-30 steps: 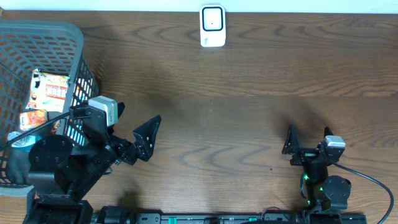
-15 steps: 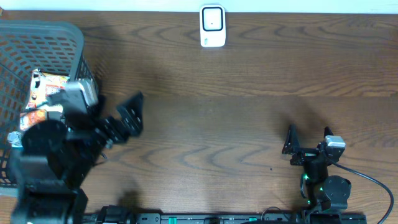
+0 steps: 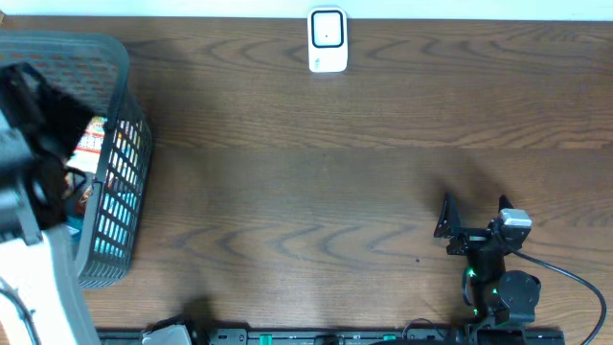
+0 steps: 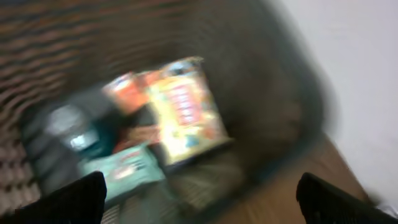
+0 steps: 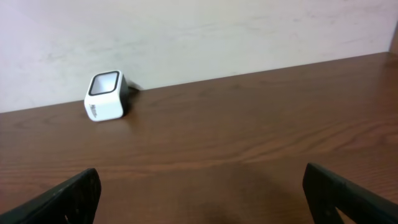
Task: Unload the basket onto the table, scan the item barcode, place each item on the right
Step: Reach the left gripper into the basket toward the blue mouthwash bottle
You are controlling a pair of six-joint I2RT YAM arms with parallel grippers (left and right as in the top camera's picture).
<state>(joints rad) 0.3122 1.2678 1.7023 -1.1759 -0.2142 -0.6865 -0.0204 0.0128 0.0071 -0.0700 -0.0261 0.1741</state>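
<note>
Yellow packet (image 4: 185,112) flat in basket (image 4: 292,93), long axis away from left wrist

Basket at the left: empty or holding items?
Holding items: a yellow snack packet, a teal pack and blurred others lie inside the basket.

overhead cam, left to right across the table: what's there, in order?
grey basket → white scanner → right gripper. The left arm overlaps the basket, so I left it out.
</note>
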